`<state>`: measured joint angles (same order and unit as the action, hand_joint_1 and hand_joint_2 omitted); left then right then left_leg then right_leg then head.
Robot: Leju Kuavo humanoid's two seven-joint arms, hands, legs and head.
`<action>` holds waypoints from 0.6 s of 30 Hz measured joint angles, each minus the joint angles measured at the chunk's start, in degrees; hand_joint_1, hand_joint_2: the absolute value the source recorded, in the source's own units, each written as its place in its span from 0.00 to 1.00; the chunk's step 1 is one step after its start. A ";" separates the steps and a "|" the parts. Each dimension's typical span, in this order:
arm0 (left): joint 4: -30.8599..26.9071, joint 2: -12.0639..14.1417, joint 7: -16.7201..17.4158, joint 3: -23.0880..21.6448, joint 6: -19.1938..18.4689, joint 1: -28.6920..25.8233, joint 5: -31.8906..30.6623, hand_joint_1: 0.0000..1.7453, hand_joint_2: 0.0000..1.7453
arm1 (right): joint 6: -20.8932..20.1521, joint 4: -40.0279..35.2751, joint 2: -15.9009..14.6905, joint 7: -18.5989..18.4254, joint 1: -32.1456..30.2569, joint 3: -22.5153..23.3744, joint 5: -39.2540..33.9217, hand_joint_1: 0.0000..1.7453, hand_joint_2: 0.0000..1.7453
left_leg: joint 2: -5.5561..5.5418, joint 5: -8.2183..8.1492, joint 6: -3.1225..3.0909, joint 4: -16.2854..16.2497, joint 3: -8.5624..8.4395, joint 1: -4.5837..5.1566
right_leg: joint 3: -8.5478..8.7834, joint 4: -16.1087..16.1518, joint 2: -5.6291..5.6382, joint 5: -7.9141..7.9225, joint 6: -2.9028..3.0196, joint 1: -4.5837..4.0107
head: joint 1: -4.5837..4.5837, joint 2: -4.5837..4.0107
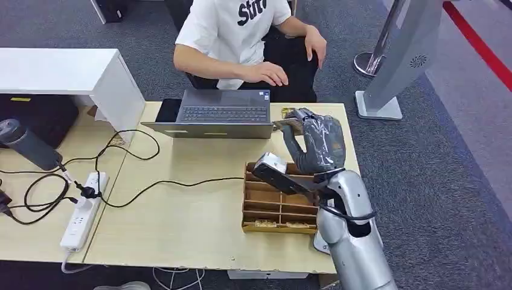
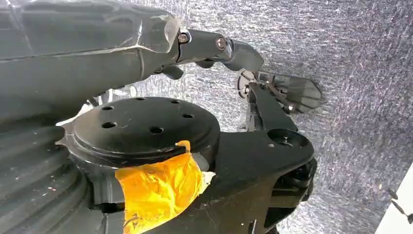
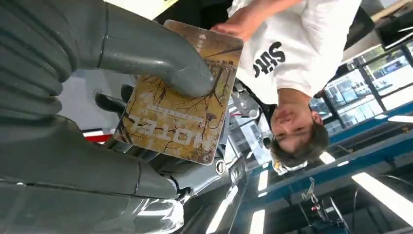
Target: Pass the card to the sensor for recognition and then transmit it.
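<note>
A brown and yellow card [image 3: 170,122] with a bare-tree print and the word HOTEL is pinched in my right hand [image 3: 97,97], the grey thumb [image 3: 160,58] pressing on its face. From the head view, the right hand [image 1: 320,142] is raised over the table's far right part, and the card [image 1: 288,124] pokes out toward the laptop's right corner. Below the hand lies a wooden card box [image 1: 265,202] with slots. My left hand [image 2: 146,44] hangs above grey carpet, its dark fingers [image 2: 229,48] stretched out and holding nothing.
A person in a white shirt [image 1: 247,36] sits behind the open laptop [image 1: 223,115], one hand beside it. A power strip [image 1: 81,211] and black cables [image 1: 139,187] lie at the left. A grey kiosk stand [image 1: 401,54] rises on the carpet to the right.
</note>
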<state>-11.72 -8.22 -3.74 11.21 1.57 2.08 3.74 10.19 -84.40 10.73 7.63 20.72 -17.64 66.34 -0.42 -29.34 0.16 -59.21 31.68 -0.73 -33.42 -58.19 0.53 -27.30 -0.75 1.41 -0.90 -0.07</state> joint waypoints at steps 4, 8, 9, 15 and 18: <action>0.00 -0.09 -0.87 1.84 0.59 -0.02 1.79 0.00 1.00 | 1.42 -6.51 -1.59 4.08 -6.66 -0.66 -11.63 1.00 1.00 | -0.10 0.00 -0.01 -0.01 -0.03 0.00 | 0.03 0.07 -0.11 0.00 0.00 0.00 | 0.00 0.00; 0.00 -0.35 -1.77 3.54 1.40 -0.20 3.21 0.00 1.00 | 2.97 -11.95 -2.67 6.80 -16.24 2.39 -20.07 1.00 1.00 | -0.15 -0.03 -0.03 -0.01 0.03 0.01 | 0.02 0.08 -0.14 -0.02 -0.02 0.00 | 0.00 0.00; 0.00 -0.37 -1.84 3.87 1.62 -0.26 3.43 0.00 1.00 | 2.64 -12.93 -2.78 6.82 -18.41 3.57 -20.79 1.00 1.00 | -0.13 -0.04 -0.05 0.00 0.04 0.01 | 0.01 0.08 -0.14 -0.02 -0.02 0.00 | 0.00 0.00; 0.00 -0.42 -1.86 5.34 1.99 -0.31 3.61 0.00 1.00 | -0.70 -15.29 -2.86 7.41 -27.70 10.58 -21.42 1.00 1.00 | -0.11 -0.10 -0.01 0.00 0.04 0.01 | 0.01 0.08 -0.13 -0.07 0.02 0.00 | 0.00 0.00; 0.00 -0.48 -1.90 5.84 1.99 -0.32 3.63 0.00 1.00 | -1.12 -15.26 -2.80 6.80 -29.67 13.09 -21.51 1.00 1.00 | -0.11 -0.10 0.00 0.00 0.04 0.00 | 0.01 0.08 -0.13 -0.06 0.02 0.00 | 0.00 0.00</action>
<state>-11.72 -8.70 -5.64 17.05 3.56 1.77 7.37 9.07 -99.67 7.93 14.43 -8.94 -4.54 44.83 -0.53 -29.44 0.16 -59.20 31.71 -0.72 -33.41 -58.11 0.40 -27.36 -0.73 1.41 -0.90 -0.07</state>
